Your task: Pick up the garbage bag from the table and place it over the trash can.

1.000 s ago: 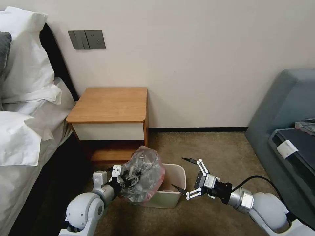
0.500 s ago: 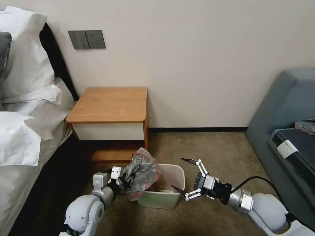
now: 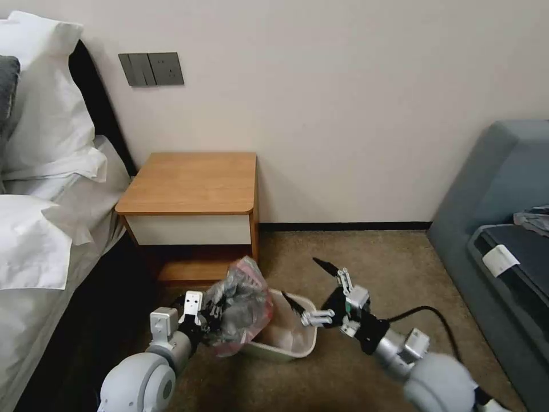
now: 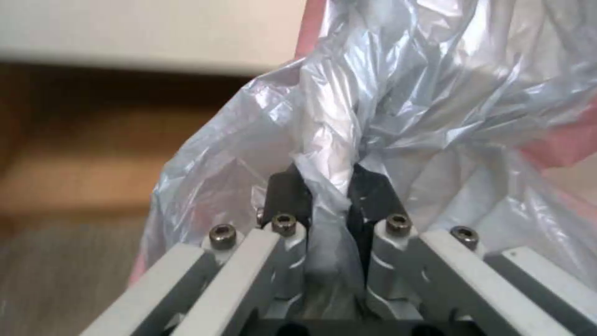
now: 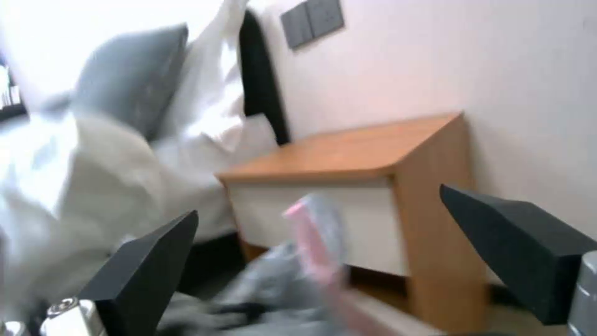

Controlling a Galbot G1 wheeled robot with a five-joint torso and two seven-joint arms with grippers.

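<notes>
The left gripper [image 4: 328,196] has its fingers closed tight on a twisted fold of the garbage bag [image 3: 240,306], which hangs crumpled over the left side of the trash can [image 3: 297,337]. The trash can stands tilted on the carpet in front of the table [image 3: 191,183]. The right gripper [image 3: 309,286] is wide open and holds nothing, just beside the can's right rim
</notes>
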